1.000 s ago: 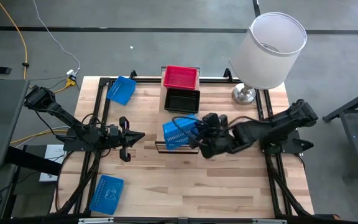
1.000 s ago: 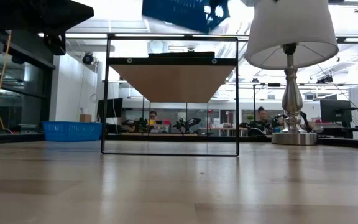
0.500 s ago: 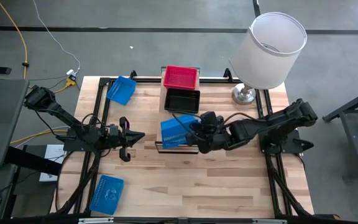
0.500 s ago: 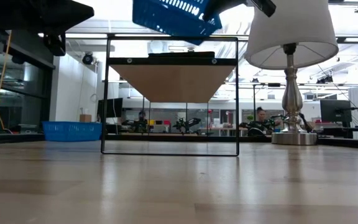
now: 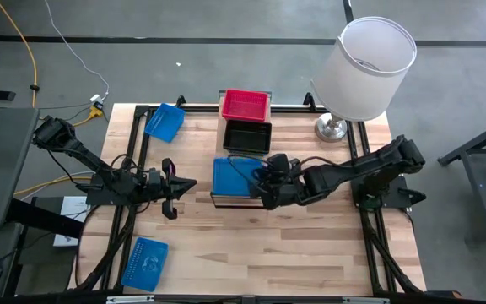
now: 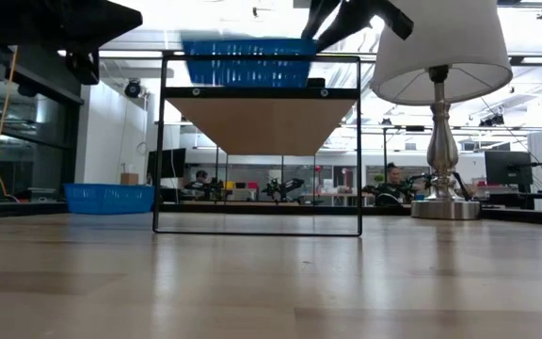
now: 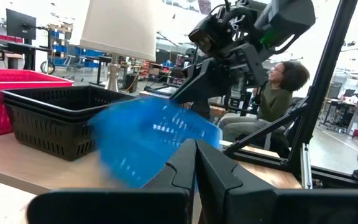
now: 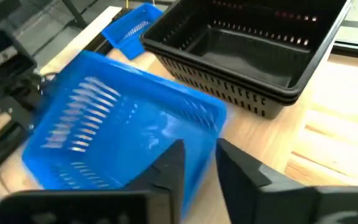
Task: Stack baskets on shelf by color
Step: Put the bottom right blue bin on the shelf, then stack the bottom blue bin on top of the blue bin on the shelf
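Observation:
A blue basket (image 5: pixel 230 177) sits level over the near end of the shelf (image 5: pixel 226 201), blurred in the low view (image 6: pixel 247 62); whether its bottom rests on the plank I cannot tell. My right gripper (image 8: pixel 199 163) is open at the basket's right end wall, one finger (image 8: pixel 174 163) inside it and one (image 8: pixel 238 163) outside. A black basket (image 5: pixel 247 135) and a red basket (image 5: pixel 245 104) stand farther back on the shelf. My left gripper (image 5: pixel 175 187) is shut and empty, left of the shelf.
A table lamp (image 5: pixel 365 72) stands at the far right corner. One loose blue basket (image 5: pixel 165 122) lies at the table's far left edge and another (image 5: pixel 144 263) at its near left. People sit in the room beyond the table.
My right gripper has gone toward the table's left edge and down toward the shelf. The blue basket, tilted and high above the shelf a second ago, has turned level and come down to the plank's near end.

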Motion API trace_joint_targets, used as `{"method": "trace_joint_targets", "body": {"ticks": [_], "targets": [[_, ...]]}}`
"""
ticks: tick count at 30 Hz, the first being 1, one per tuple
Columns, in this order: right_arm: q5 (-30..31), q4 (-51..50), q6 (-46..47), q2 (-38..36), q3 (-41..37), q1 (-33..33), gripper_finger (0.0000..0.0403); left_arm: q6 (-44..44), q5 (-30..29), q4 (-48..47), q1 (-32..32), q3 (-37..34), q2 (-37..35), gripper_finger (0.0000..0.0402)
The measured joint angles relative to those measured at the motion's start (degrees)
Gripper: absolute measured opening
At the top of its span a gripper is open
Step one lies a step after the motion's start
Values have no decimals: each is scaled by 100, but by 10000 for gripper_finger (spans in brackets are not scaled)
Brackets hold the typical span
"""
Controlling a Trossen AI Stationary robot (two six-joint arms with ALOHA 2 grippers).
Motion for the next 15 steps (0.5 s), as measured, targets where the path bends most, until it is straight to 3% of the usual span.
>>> {"method": "trace_joint_targets", "body": {"ticks": [7,15], "targets": [[238,-50,-110,23,0,-21,143,-12,-2,-10,-1,0,1,3],[157,-605,-783,-225,2,66,161,5,-56,-14,-1,0,1,3]]}}
